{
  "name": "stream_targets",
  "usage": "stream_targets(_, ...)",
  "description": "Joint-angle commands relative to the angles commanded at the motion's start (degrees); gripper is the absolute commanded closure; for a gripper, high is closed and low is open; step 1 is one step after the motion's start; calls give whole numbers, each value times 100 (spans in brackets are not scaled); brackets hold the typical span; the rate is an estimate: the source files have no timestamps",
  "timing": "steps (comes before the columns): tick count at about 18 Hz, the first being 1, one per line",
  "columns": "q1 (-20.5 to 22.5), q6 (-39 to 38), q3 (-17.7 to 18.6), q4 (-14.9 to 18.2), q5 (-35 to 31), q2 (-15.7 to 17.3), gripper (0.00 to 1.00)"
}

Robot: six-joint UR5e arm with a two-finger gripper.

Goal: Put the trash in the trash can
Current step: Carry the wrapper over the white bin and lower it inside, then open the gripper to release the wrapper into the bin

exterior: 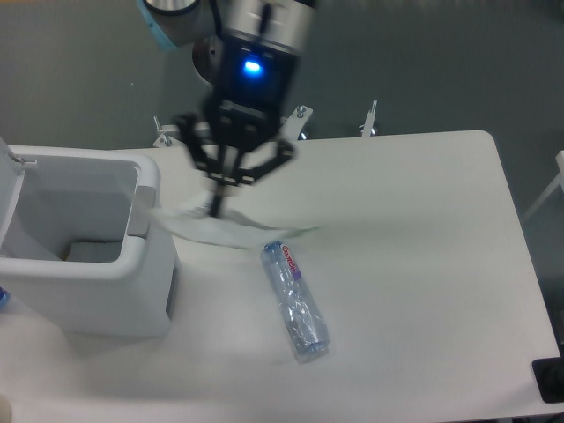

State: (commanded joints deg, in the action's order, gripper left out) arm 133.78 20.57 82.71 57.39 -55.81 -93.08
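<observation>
Your gripper [217, 204] is pinched on the pouch [231, 231] (blurred), just beside the bin [88, 291]; the bottle [294, 301] lies on the table [423, 291].

1. The arm reaches in from the top of the view, its wrist tilted well off straight down over the table's left part.
2. A blue light glows on the wrist housing above the gripper [217, 208].
3. The fingers converge to a tip, closed on the pouch [231, 231], which hangs blurred below them.
4. A blue joint cap shows at the top left edge.
</observation>
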Motion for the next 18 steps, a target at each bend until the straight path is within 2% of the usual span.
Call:
stream_targets(7, -738, 70, 386, -9, -9, 17, 100)
stream_targets(8, -818, 96, 569, -26, -17, 52, 100)
stream_targets(10, -827, 122, 650, -53, -18, 70, 97)
stream_targets(11, -836, 175, 676, -53, -9, 70, 86)
stream_targets(12, -836, 201, 703, -53, -9, 79, 85)
stream_targets(13, -836, 210, 721, -53, 0, 88, 76)
stream_targets(15, -836, 237, 721, -62, -9, 97, 39)
stream_targets(16, -836, 272, 721, -53, -9, 97, 3)
stream_targets(18, -836, 281, 712, -44, -44, 149, 0)
